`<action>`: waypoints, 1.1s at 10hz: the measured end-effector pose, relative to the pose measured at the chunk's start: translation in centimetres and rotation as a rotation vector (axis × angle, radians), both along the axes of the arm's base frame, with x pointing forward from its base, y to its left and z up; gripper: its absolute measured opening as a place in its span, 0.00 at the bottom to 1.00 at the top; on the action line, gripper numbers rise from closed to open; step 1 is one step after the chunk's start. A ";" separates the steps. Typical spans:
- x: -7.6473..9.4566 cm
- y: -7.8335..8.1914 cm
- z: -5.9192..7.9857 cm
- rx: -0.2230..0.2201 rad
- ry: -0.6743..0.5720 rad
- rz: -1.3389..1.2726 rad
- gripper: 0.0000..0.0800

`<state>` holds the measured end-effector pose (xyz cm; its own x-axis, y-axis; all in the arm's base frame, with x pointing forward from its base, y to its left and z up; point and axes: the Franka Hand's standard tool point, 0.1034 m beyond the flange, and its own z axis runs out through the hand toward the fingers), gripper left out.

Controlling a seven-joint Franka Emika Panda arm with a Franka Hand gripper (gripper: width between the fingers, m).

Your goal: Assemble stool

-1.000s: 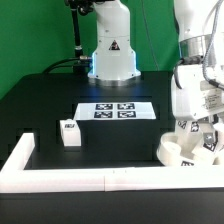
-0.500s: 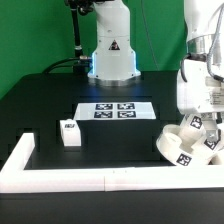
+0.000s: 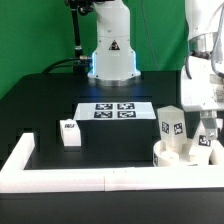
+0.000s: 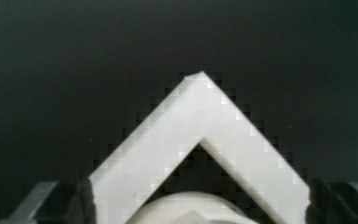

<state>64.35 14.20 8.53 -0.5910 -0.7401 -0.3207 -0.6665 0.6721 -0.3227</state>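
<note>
Above the seat (image 3: 173, 156), the fingers (image 4: 39, 203) stand wide apart, holding nothing.

There is one round seat (image 3: 176, 157) and one marker board (image 3: 118, 111) with four tags. Leg blocks number three: lone block (image 3: 68, 134), standing block (image 3: 171, 124), half-hidden block (image 3: 207, 143).

Exterior view wide, across the black table (image 3: 40, 105) toward the arm base (image 3: 112, 58); wrist view close above it (shared ground)
</note>
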 end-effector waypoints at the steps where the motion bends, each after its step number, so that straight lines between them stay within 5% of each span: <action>1: 0.2 -0.2 1.4 -0.009 -0.032 0.010 0.78; 4: 0.9 -0.7 5.0 -0.039 -0.107 0.054 0.81; 9: 0.8 -0.7 4.5 -0.045 -0.099 0.056 0.81; 10: 0.8 -0.9 4.6 -0.064 -0.103 0.081 0.81; 11: 0.8 -2.5 5.6 -0.151 -0.127 0.189 0.81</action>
<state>65.19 11.67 14.16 -0.4000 -0.8785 -0.2614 -0.7231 0.4777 -0.4990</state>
